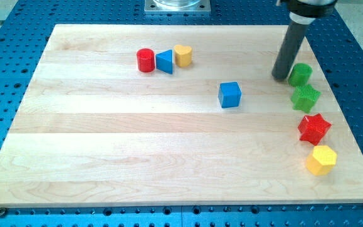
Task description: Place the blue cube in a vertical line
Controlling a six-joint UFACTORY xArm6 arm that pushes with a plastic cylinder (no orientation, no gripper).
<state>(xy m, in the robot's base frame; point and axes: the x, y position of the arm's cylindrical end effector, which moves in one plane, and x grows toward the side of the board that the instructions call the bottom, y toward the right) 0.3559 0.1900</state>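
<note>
The blue cube (230, 94) sits on the wooden board (106, 151), a little right of centre. My tip (280, 76) is at the view's upper right, to the right of the blue cube and apart from it, just left of a green cylinder (300, 74). Below that cylinder, down the right side, lie a green star (305, 98), a red star (314, 128) and a yellow hexagon block (321, 159) in a rough vertical line.
At the upper left of centre a red cylinder (145, 60), a blue triangle (164, 62) and a yellow heart (183, 55) stand in a tight row. A blue perforated table (5, 38) surrounds the board.
</note>
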